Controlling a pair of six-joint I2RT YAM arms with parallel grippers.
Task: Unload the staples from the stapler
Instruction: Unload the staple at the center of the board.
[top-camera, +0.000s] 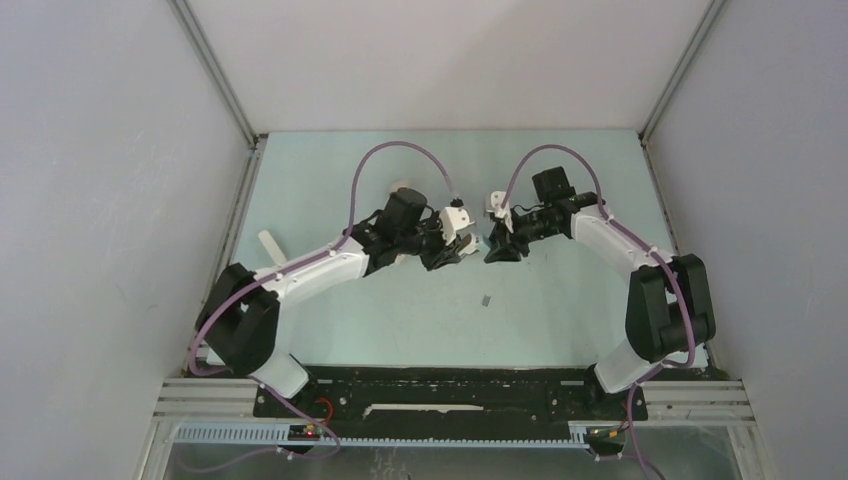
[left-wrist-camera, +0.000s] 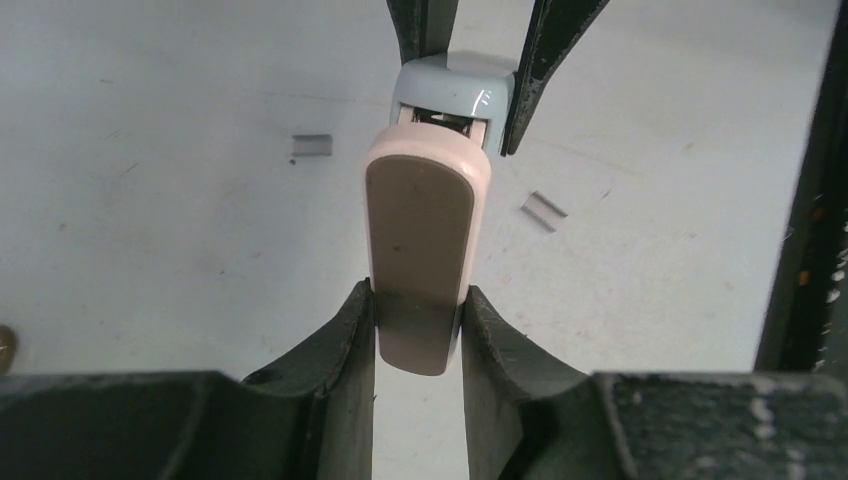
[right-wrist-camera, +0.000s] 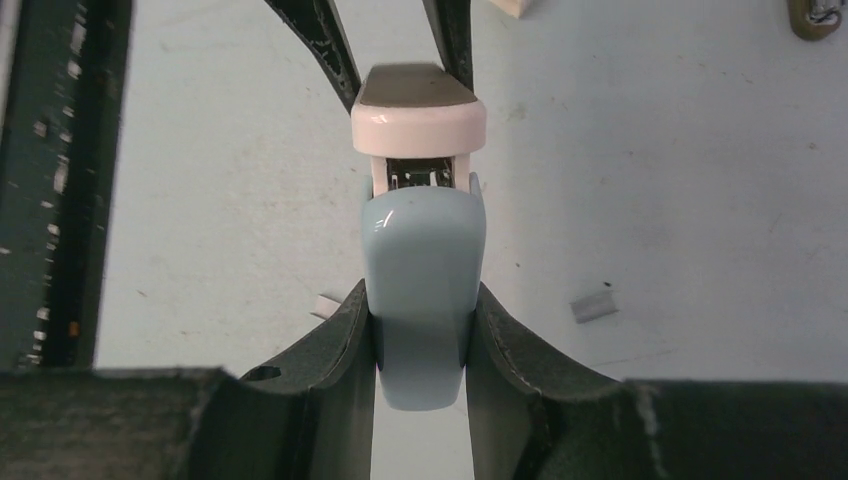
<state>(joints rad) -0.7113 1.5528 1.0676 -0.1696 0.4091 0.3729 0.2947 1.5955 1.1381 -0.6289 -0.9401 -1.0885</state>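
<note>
The stapler (left-wrist-camera: 420, 220) hangs above the table between my two arms. My left gripper (left-wrist-camera: 418, 300) is shut on its whitish end (right-wrist-camera: 418, 110). My right gripper (right-wrist-camera: 422, 300) is shut on its pale-blue end (right-wrist-camera: 424, 270). Bare metal shows in the gap between the two parts (right-wrist-camera: 420, 177). From above, the two grippers meet tip to tip, left gripper (top-camera: 458, 248) facing right gripper (top-camera: 497, 248), and the stapler is mostly hidden. Loose staples lie on the table: one strip (left-wrist-camera: 311, 146), another (left-wrist-camera: 543, 211), one (right-wrist-camera: 593, 305), and one (top-camera: 486, 299) in front of the grippers.
A white strip (top-camera: 272, 246) lies beside the left arm. A round pale object (top-camera: 405, 187) sits behind the left wrist. A white box corner (right-wrist-camera: 510, 6) and a brownish item (right-wrist-camera: 818, 16) show at the far edge of the right wrist view. Walls enclose the table on three sides.
</note>
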